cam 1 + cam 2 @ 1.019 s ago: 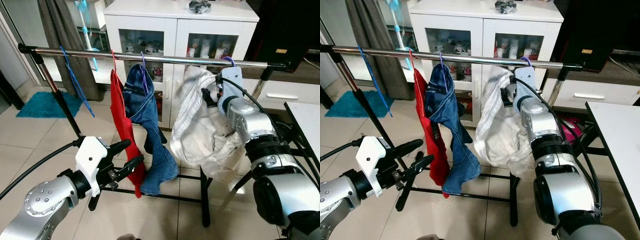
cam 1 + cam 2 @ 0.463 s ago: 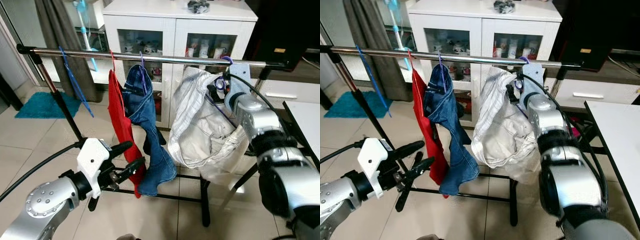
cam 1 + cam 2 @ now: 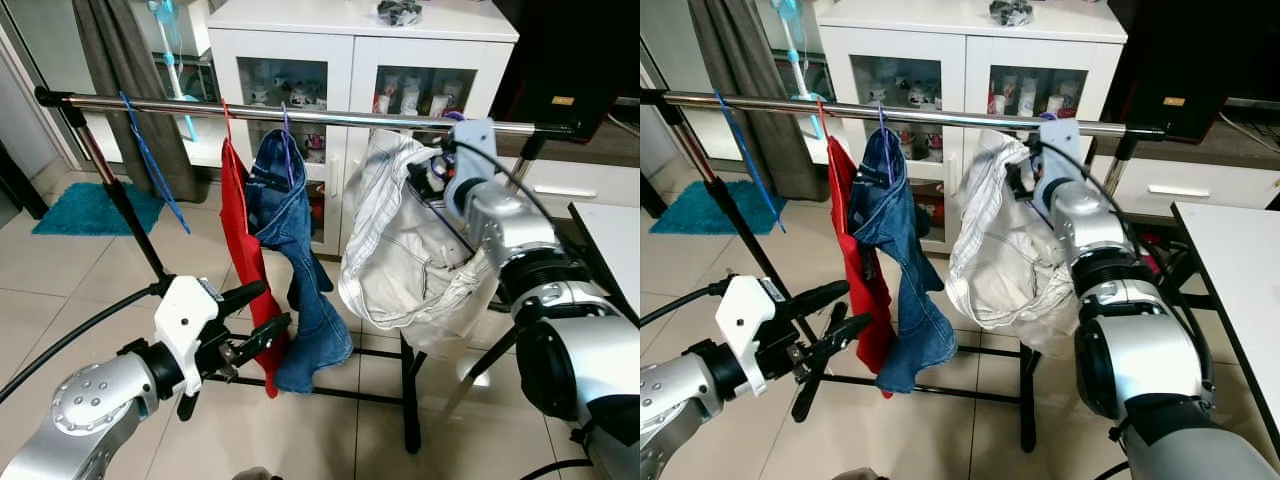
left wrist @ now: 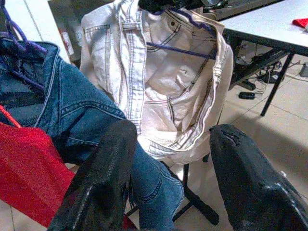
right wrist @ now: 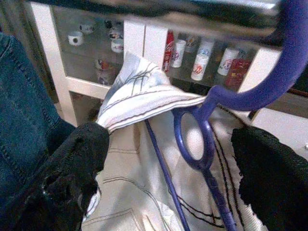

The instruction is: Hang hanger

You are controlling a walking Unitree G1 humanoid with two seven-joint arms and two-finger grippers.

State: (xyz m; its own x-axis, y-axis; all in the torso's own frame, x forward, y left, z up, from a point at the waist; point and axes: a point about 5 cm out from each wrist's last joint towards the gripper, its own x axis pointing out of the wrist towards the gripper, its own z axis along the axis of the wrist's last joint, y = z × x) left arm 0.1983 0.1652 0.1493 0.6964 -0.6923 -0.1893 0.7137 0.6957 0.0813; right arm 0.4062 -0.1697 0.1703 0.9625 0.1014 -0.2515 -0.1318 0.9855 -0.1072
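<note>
Up at the chrome clothes rail (image 3: pixel 300 113), the right end effector (image 5: pixel 173 159) sits just under the bar with its two black fingers spread wide, nothing pinched between them. The purple plastic hanger (image 5: pixel 211 110) hangs in the gap between those fingers, its hook curled over the rail, so to my eye it looks already seated on the bar, next to the rail's right end. Draped on it is a pair of white denim trousers (image 3: pixel 405 255), bunched and sagging well below the rail.

That load looks awkward rather than fragile. Thin plastic like this will flex a little, and the hook would slide easily along smooth metal. The denim is soft, fairly heavy for so slim a hanger, and hangs lopsided, so I'd expect it to swing or tip if nudged. The sensible place to take hold is the neck just under the hook, by the small loop, where the plastic is stiffest; grabbing the cloth would only tug the trousers off.

Further left along the rail hang blue jeans (image 3: pixel 290 240) on another purple hanger, a red garment (image 3: pixel 242 255) and a bare blue hanger (image 3: pixel 150 165).

The left end effector (image 3: pixel 255 318) is held low, well apart from the rail, fingers parted and carrying nothing, pointing towards the hanging clothes.
</note>
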